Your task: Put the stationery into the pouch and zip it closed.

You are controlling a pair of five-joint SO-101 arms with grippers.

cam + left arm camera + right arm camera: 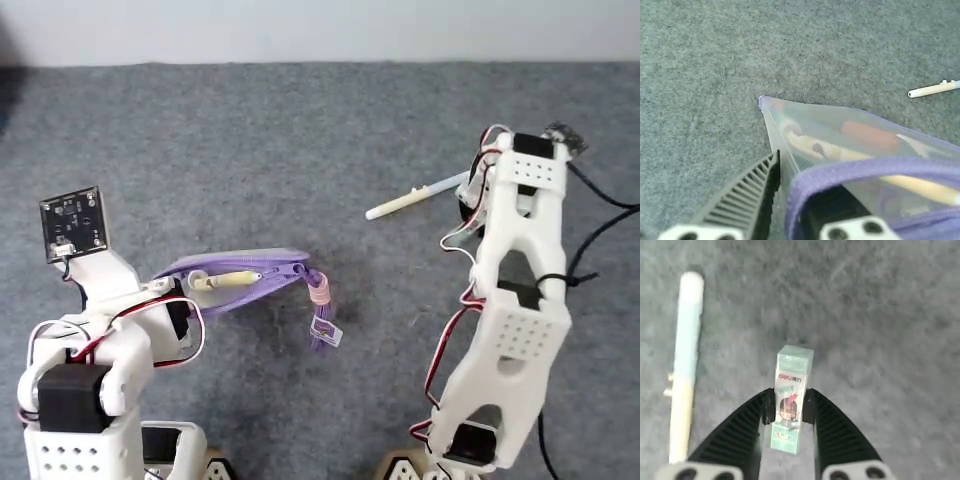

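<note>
Print stands on the sleeve of the small green eraser [793,364] pinched in the right hand [788,406]: a short red word just past the fingertips, and coloured lettering with a small picture between them. The tag [327,336] on the pouch [240,281], well apart from that hand, is too small to read.

A grey, felt-like mat [250,130] is spreading across most of the frame under soft, even light. A plain pale wall [320,30] is running along the top edge, with a dark patch [8,95] sitting at upper left.
</note>
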